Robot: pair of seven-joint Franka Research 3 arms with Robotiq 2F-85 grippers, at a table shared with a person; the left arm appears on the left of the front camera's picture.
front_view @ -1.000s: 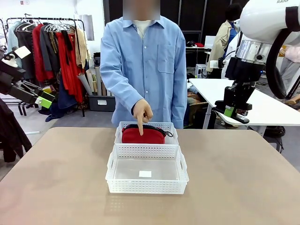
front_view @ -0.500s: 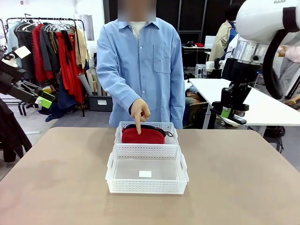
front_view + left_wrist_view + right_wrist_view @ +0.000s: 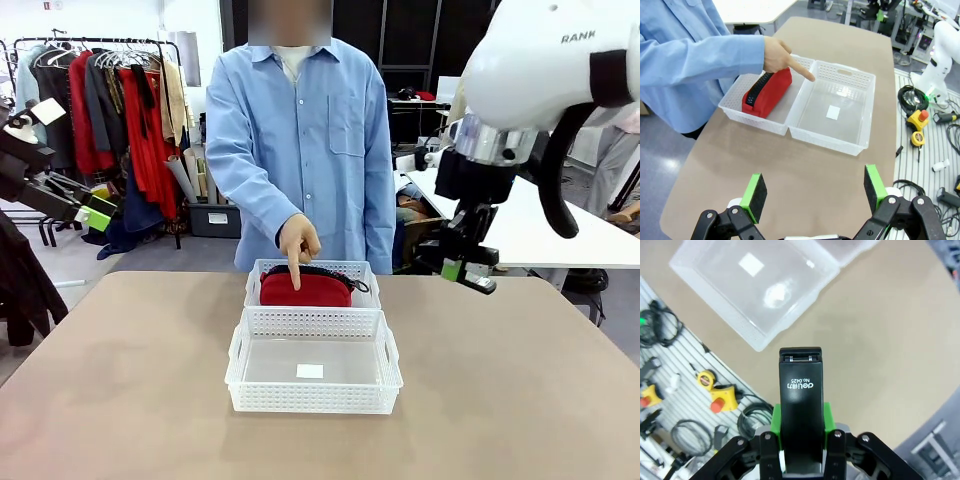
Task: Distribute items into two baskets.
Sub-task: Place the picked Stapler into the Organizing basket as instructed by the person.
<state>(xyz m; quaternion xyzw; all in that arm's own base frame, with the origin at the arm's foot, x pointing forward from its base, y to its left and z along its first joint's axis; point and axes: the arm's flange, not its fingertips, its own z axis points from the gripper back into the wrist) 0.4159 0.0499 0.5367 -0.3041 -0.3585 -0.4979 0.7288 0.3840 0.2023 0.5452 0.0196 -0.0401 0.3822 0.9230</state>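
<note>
Stapler (image 3: 800, 390) pinched in closed right gripper (image 3: 801, 440) at frame bottom; left gripper (image 3: 815, 192) wide open, empty; risks slipping before reaching near basket (image 3: 314, 405).

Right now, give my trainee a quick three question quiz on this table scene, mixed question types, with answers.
1. True or false: the red pouch lies in the far basket.
2. What does the right end effector hold? A) stapler B) pouch C) nothing
3. Fill in: the person's hand points at the ____.

Key: 1 true. 2 A, the black stapler. 3 pouch. The near basket holds only its label; the left end effector is open.
</note>
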